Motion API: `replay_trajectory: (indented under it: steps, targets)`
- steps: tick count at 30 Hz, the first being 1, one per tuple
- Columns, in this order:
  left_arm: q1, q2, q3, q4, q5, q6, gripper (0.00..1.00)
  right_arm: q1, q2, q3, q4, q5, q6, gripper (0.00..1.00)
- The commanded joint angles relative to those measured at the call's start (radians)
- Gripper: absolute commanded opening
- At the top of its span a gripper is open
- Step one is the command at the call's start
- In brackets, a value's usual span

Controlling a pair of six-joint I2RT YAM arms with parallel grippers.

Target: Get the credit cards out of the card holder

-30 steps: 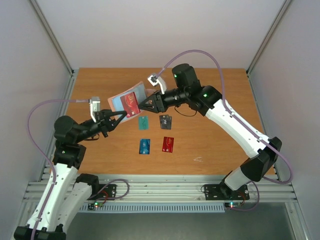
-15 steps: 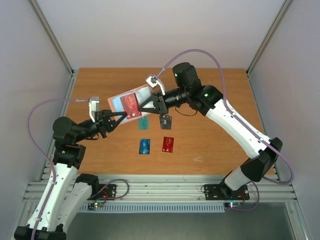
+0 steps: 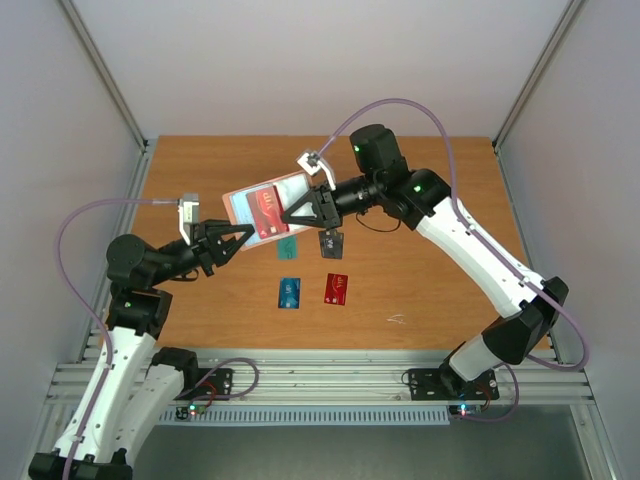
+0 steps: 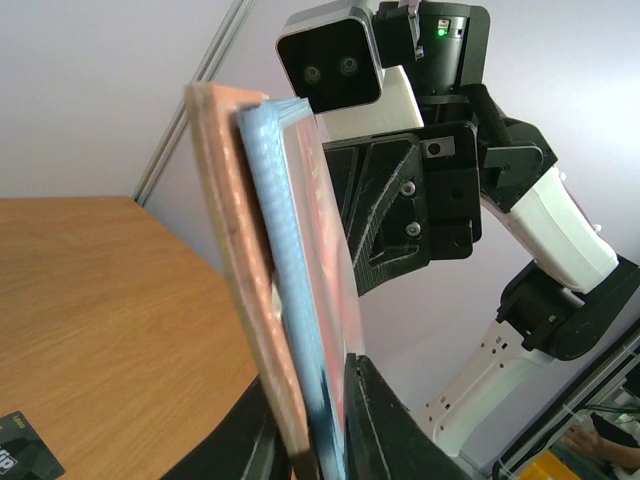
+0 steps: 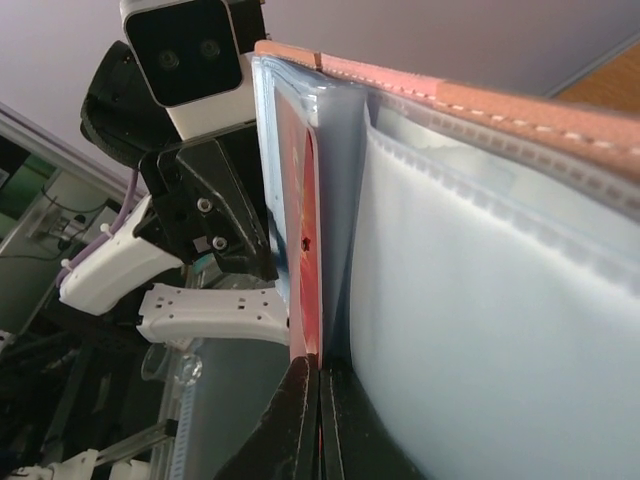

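Observation:
The card holder [image 3: 250,205], pink outside and pale blue inside, hangs in the air between both arms. My left gripper [image 3: 238,237] is shut on its lower left edge; in the left wrist view [image 4: 320,400] the jaws pinch the pink cover [image 4: 225,220] and the blue sleeves. My right gripper [image 3: 291,217] is shut on a red card [image 3: 266,210] that sits in a sleeve, seen edge-on in the right wrist view [image 5: 308,250]. On the table below lie a teal card [image 3: 287,246], a black card [image 3: 331,243], a blue card [image 3: 290,292] and a second red card [image 3: 337,288].
The wooden table [image 3: 420,290] has white walls at the back and sides, and a metal rail runs along the near edge. A small pale scrap [image 3: 397,319] lies front right. A corner of the black card [image 4: 20,455] shows in the left wrist view.
The holder has turned flatter and risen a little. The left gripper has kept its grip, and the right gripper has shut and shifted slightly to the right.

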Motion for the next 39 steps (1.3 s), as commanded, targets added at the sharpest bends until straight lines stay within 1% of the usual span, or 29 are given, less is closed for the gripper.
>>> replay_trajectory:
  steps: [1,3,4,8,12,20,23,25,27,29,31,33,34,39]
  targets:
    - [-0.002,-0.020,-0.006,0.048,0.000,-0.005,0.11,-0.026,-0.045,0.022,-0.047,0.001,-0.034,0.01]
    - [-0.001,-0.019,-0.005,0.044,-0.001,-0.002,0.01,-0.031,-0.049,0.023,-0.056,0.002,-0.038,0.01]
    - [-0.002,-0.020,-0.004,0.038,-0.005,0.001,0.00,-0.033,-0.051,0.024,-0.064,0.004,-0.042,0.01]
    - [0.000,-0.020,-0.003,0.027,-0.024,0.017,0.00,-0.047,-0.061,0.019,-0.093,0.017,-0.060,0.01]
    - [0.003,-0.027,-0.006,0.009,-0.058,0.031,0.00,-0.093,-0.080,-0.001,-0.125,0.019,-0.070,0.01]
    - [0.007,-0.027,-0.010,-0.006,-0.065,0.050,0.00,-0.132,-0.105,-0.014,-0.193,0.038,-0.103,0.01]
    - [0.008,-0.033,0.000,-0.066,-0.111,0.078,0.00,-0.160,-0.118,-0.025,-0.228,0.098,-0.086,0.01]
    - [0.011,-0.042,0.012,-0.147,-0.191,0.121,0.00,-0.211,-0.133,-0.078,-0.235,0.149,-0.031,0.01]
    - [0.014,-0.048,0.017,-0.236,-0.311,0.169,0.00,-0.279,-0.139,-0.136,-0.256,0.198,0.039,0.01]
    - [0.016,-0.052,0.018,-0.321,-0.437,0.215,0.00,-0.355,-0.136,-0.205,-0.268,0.202,0.107,0.01]
    - [0.020,-0.051,0.014,-0.375,-0.525,0.235,0.00,-0.375,-0.126,-0.281,-0.257,0.199,0.155,0.01]
    - [0.023,-0.050,0.008,-0.412,-0.551,0.253,0.00,-0.360,-0.102,-0.363,-0.237,0.221,0.211,0.01]
    - [0.024,-0.053,0.003,-0.426,-0.559,0.253,0.00,-0.348,-0.089,-0.416,-0.215,0.219,0.264,0.01]
    - [0.035,-0.057,-0.037,-0.439,-0.565,0.161,0.00,-0.297,-0.027,-0.673,0.016,0.196,0.427,0.01]
